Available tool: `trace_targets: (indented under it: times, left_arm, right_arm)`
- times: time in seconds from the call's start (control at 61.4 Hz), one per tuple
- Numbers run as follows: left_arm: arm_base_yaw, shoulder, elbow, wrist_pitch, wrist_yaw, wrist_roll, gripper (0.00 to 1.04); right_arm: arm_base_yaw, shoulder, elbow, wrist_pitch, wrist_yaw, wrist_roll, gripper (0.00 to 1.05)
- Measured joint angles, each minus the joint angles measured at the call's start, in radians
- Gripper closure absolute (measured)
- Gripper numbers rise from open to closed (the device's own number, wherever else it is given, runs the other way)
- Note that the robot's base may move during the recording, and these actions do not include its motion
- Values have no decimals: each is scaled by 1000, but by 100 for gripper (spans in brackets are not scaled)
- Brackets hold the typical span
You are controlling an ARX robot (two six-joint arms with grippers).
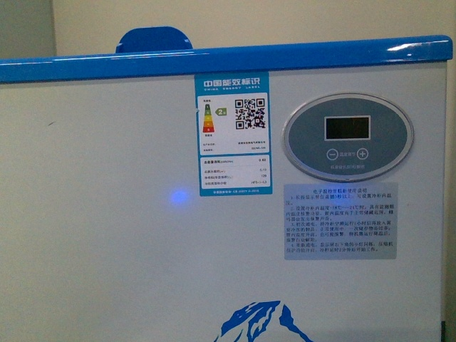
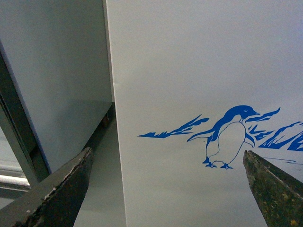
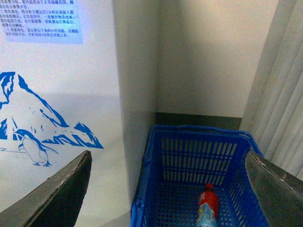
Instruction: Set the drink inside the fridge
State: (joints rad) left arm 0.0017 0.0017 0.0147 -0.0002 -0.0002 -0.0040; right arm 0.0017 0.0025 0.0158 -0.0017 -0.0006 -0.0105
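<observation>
Right hand (image 3: 167, 156) open, empty, held over the blue lattice basket (image 3: 189, 128) where the red-capped drink bottle (image 3: 208, 204) sits beside the chest freezer (image 3: 61, 85), likely staged for pickup; left hand (image 2: 167, 152) open too.

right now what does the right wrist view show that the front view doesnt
Only the right wrist view shows the drink, red cap visible, inside the blue lattice basket beside the fridge, plus the penguin and the open right gripper, holding nothing. Only the front view shows the blue top rim, the oval control panel and the energy label with its QR code. Both show the fridge's white front, the instruction sticker and part of the blue mountain picture.
</observation>
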Motion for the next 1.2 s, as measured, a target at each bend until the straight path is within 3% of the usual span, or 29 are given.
trace_targets:
  times: [0.146, 0.228, 0.293, 0.407, 0.505, 0.732, 0.96, 1.204]
  left_arm:
    - [0, 0, 0, 0, 0, 0, 8]
    - [0, 0, 0, 0, 0, 0, 8]
    - [0, 0, 0, 0, 1, 0, 8]
    - [0, 0, 0, 0, 0, 0, 8]
    - [0, 0, 0, 0, 0, 0, 8]
    - [0, 0, 0, 0, 0, 0, 8]
    - [0, 0, 0, 0, 0, 0, 8]
    - [0, 0, 0, 0, 0, 0, 8]
  right_arm:
    - [1, 5, 2, -6, 9, 8, 7]
    - [-14, 152, 95, -211, 75, 77, 7]
    - [-77, 329, 154, -253, 37, 83, 7]
    - [-234, 779, 270, -64, -52, 43, 7]
    - [-286, 1067, 373, 53, -72, 1, 7]
    - [-315, 1664, 607, 230, -89, -38, 7]
    - [-309, 2028, 768, 364, -47, -40, 7]
    - [-301, 2428, 1049, 395, 14, -35, 7]
